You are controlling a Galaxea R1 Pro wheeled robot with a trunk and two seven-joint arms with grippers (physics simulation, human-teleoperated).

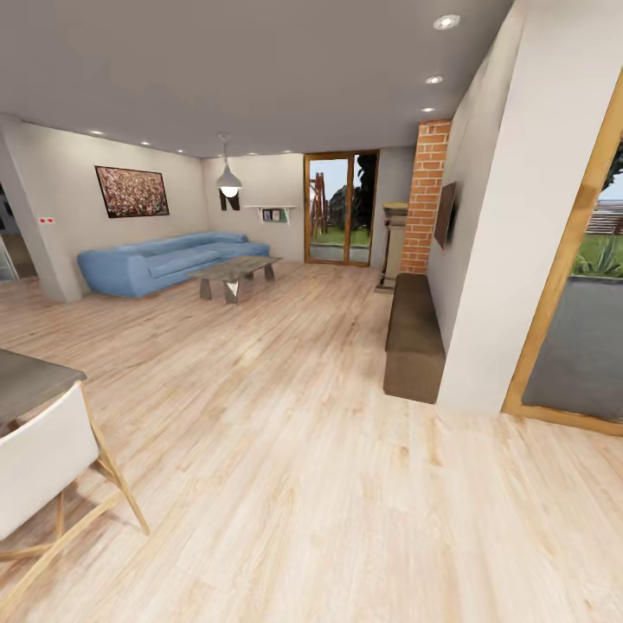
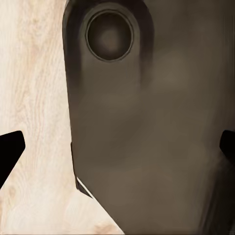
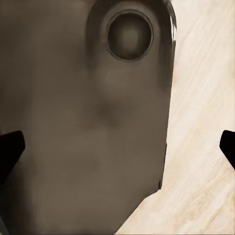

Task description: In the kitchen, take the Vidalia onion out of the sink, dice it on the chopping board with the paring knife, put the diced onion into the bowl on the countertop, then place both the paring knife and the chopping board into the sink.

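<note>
Facing a living room from your head camera: pale plank floor (image 1: 285, 450) running to a blue sofa (image 1: 169, 260) against the far left wall, with a low grey coffee table (image 1: 234, 272) just in front of it. A framed picture (image 1: 131, 191) hangs above the sofa; a pendant lamp (image 1: 229, 182) hangs over the table area. At the back, a glazed door (image 1: 341, 209) with a wooden frame looks onto greenery. A brick column (image 1: 427, 195) stands to its right, and a dark brown bench (image 1: 414, 337) lies along the right wall below a wall-mounted screen (image 1: 445, 215). At lower left, a white chair (image 1: 48, 472) with light wooden legs sits beside the corner of a grey desk (image 1: 30, 381).

No sink, onion, board, knife or bowl in these frames; you are outside the kitchen, so their location cannot be logged.

Left wrist camera adds what the head camera lacks: the left end effector (image 2: 117, 149), its two black fingertips (image 2: 10, 147) at opposite frame edges, set wide, nothing between them. Behind them, a dark grey-brown robot body panel (image 2: 147, 147) with a round recess, plank floor beside it.

Right wrist camera: the right end effector (image 3: 117, 147) likewise spread wide and empty, fingertips (image 3: 10, 147) at the frame edges, over a similar dark panel (image 3: 83, 127) and floor.
</note>
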